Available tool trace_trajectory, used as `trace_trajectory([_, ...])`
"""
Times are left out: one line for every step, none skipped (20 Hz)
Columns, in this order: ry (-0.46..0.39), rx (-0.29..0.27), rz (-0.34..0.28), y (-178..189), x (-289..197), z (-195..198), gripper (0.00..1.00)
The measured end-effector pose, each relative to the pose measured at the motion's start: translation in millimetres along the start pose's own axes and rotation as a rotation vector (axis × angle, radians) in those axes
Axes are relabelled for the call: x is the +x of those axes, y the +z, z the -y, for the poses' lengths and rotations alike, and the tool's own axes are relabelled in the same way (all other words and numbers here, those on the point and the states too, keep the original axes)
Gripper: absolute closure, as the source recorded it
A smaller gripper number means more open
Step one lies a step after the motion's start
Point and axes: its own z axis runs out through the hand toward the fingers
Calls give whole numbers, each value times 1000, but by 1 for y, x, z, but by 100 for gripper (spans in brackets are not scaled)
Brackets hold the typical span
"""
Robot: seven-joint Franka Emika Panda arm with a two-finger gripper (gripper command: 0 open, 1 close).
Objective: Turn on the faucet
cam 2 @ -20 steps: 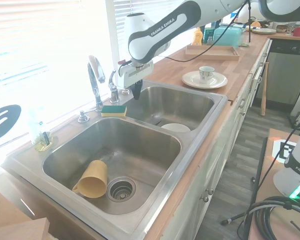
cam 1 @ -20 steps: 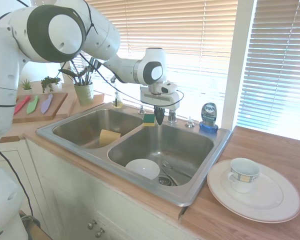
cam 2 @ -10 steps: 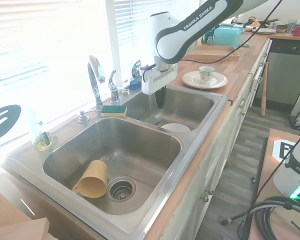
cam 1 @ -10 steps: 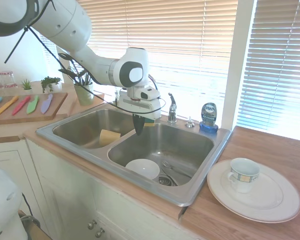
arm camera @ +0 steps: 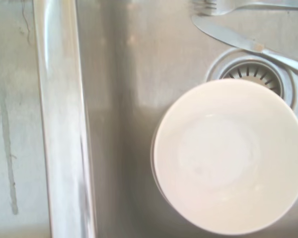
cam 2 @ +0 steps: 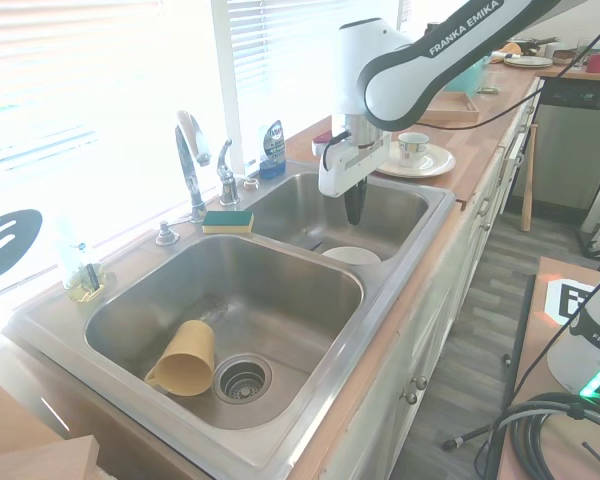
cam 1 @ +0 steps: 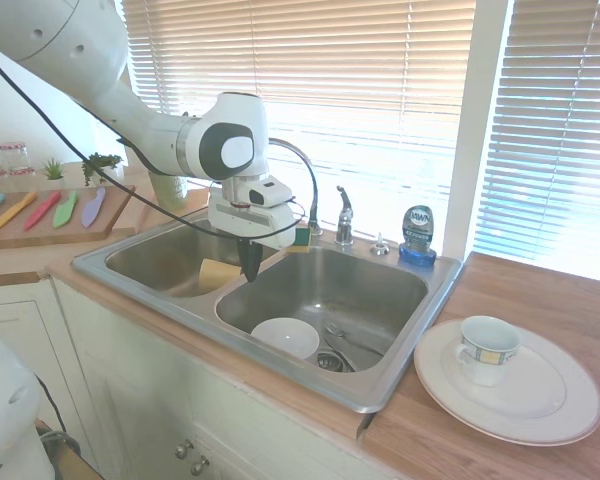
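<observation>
The faucet's thin arched chrome spout rises at the back of the double sink, with its small lever handle just to the right of it. From the other side the spout and lever stand by the window. My gripper hangs fingers-down over the right basin beside the divider, well away from the lever, shut and holding nothing. It also shows above the far basin. The wrist view looks straight down on the divider and a white bowl.
A green-yellow sponge lies by the faucet base and a blue soap bottle stands to the right. A white bowl, a knife and a fork lie in the right basin. A yellow cup lies in the left basin, a plate with a cup on the counter.
My gripper has moved away from the faucet lever, toward the front of the sink and over the right basin. The fingers stay shut.
</observation>
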Motion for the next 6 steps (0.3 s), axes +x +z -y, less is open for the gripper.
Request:
trace_trajectory([0,0,0,0,-1,-1,0])
trace_trajectory([0,1,-1,-1,-2,-2,0])
trace_trajectory([1,2,-1,-1,-2,-3,0])
trace_trajectory([2,2,-1,-1,-2,-3,0])
trace_trajectory([3,2,-1,-1,-2,-4,0])
trace_trajectory([3,2,-1,-1,-1,-4,0])
